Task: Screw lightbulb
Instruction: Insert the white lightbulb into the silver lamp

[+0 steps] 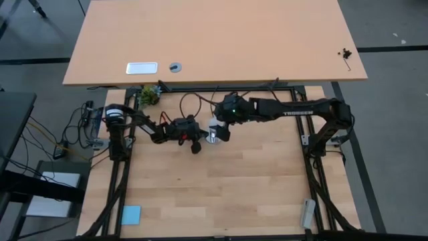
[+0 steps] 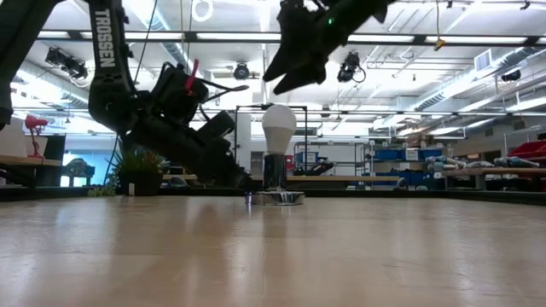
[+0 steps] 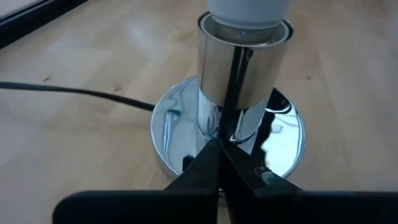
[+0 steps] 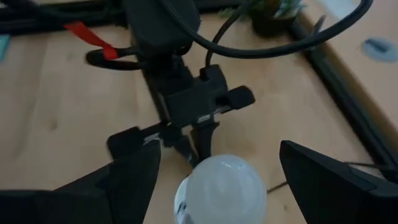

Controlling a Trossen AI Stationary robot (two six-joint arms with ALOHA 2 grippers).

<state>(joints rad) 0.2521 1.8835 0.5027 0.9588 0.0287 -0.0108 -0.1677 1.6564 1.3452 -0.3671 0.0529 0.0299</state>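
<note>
**At the socket: bulb seated, right gripper poised above**

Near the table's middle we find the lightbulb (image 2: 278, 128) standing upright in the chrome socket (image 3: 244, 62), whose round base (image 3: 171, 130) rests on the wooden table (image 1: 221, 194). The left gripper (image 3: 222, 149) has its fingers pressed together, tips at the socket's stem just above the base; we judge it is bracing the fixture, though actual contact is hard to confirm. The right gripper (image 4: 214, 165) hangs over the bulb with fingers spread wide, holding nothing.

Our judgement for the step: lower the right gripper squarely so both fingers flank the bulb's widest part, close gently, turn about the vertical axis. Keep the left steady, or the base may spin along.
</note>
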